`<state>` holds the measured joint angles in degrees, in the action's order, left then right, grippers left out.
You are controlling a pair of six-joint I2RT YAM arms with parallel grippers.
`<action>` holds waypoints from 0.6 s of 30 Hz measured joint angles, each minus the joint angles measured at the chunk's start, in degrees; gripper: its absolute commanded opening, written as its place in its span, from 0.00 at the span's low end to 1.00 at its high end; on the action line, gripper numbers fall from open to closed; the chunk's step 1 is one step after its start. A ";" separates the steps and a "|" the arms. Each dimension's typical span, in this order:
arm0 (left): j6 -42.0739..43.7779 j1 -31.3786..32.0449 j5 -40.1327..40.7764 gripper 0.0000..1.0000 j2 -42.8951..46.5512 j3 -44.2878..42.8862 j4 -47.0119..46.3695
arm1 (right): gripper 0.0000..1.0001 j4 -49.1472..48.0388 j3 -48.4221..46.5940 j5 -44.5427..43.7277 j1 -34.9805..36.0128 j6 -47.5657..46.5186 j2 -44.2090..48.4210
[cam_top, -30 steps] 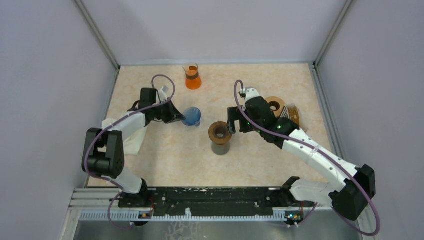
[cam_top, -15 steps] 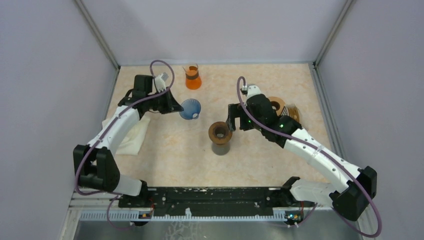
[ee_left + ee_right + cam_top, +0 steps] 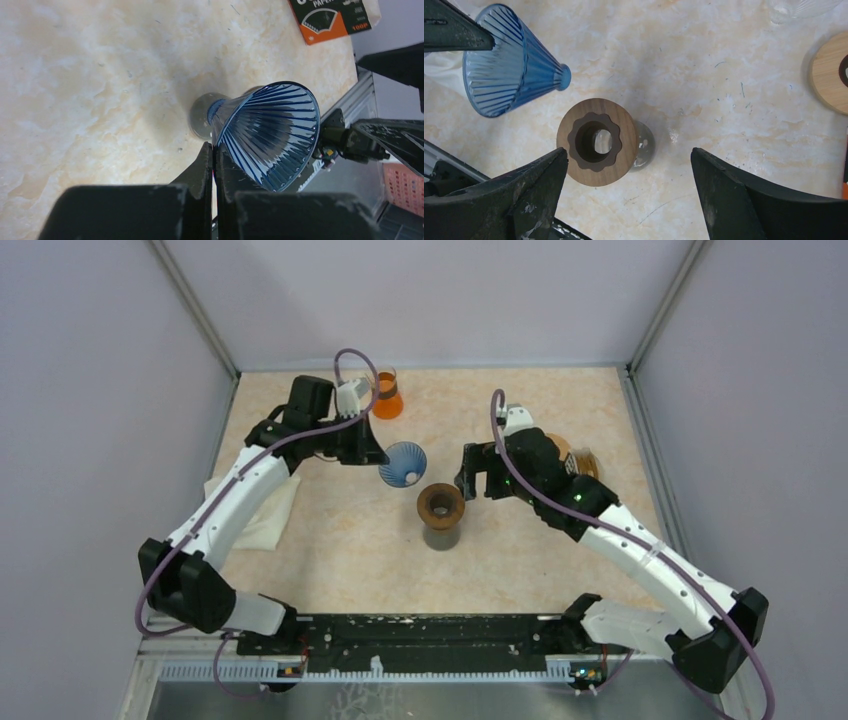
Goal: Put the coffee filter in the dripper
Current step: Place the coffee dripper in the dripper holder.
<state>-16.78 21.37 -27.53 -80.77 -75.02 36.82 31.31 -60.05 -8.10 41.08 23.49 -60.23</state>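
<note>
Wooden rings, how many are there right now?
2. One wooden ring sits atop the glass stand at centre; the other lies flat further right, partly cut off. More could be hidden.

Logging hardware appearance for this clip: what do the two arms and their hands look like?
Both the left arm and right arm have white link shells with black joints and a purple cable looping alongside. Small green lights glow on the right arm. The left hand and right hand are matte black with flat, wedge-shaped fingers, scuffed whitish on the right.
</note>
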 measured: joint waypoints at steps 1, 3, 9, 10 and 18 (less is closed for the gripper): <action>0.07 1.11 0.15 0.00 0.00 -0.52 0.35 | 0.93 0.00 -0.02 0.02 0.00 0.15 0.15; 0.13 3.04 0.37 0.00 0.00 -1.40 1.22 | 0.93 0.00 -0.04 0.13 0.00 0.20 0.39; 0.17 6.91 0.63 0.00 -0.39 -4.04 3.37 | 0.92 0.02 -0.07 0.22 0.00 0.28 1.49; 0.17 7.50 0.74 0.00 -0.57 -4.61 3.56 | 0.92 0.02 -0.07 0.22 0.00 0.31 1.75; 0.76 11.54 1.09 0.00 -2.23 -7.45 5.70 | 0.91 -0.09 -0.52 0.28 0.00 0.39 2.86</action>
<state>-16.01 32.91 -26.44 -83.00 -82.48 42.52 31.22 -60.58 -7.81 41.08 23.88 -57.36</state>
